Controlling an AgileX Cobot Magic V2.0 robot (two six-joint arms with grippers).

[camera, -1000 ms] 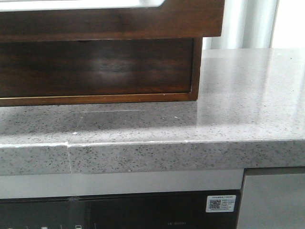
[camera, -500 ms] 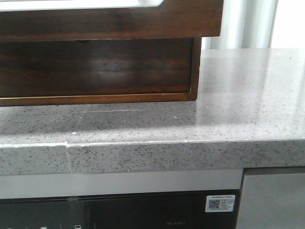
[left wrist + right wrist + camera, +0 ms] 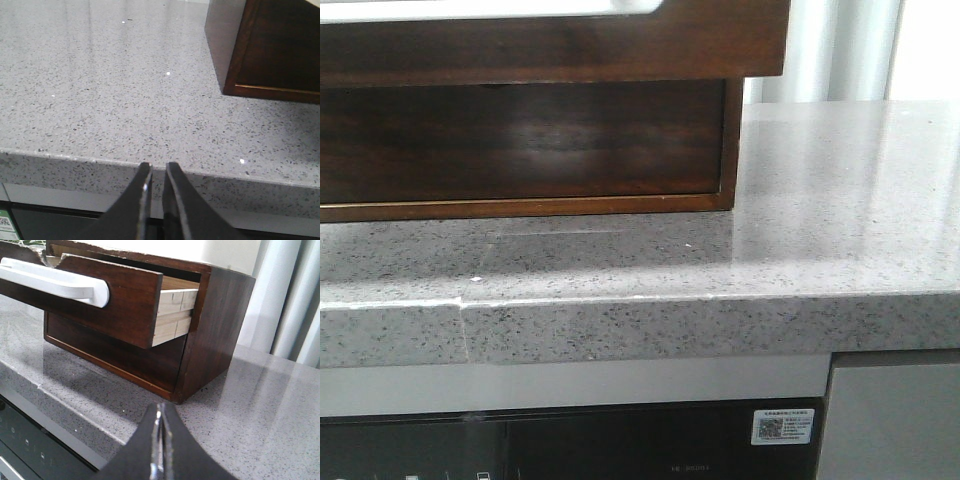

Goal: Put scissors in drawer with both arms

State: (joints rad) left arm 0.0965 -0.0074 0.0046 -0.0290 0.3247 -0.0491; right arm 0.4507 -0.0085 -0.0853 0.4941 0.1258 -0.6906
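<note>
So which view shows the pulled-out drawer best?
The right wrist view: the drawer stands open, its pale side and white handle visible. The front view catches only its dark front and part of the handle at the top edge; the left wrist view misses it.
</note>
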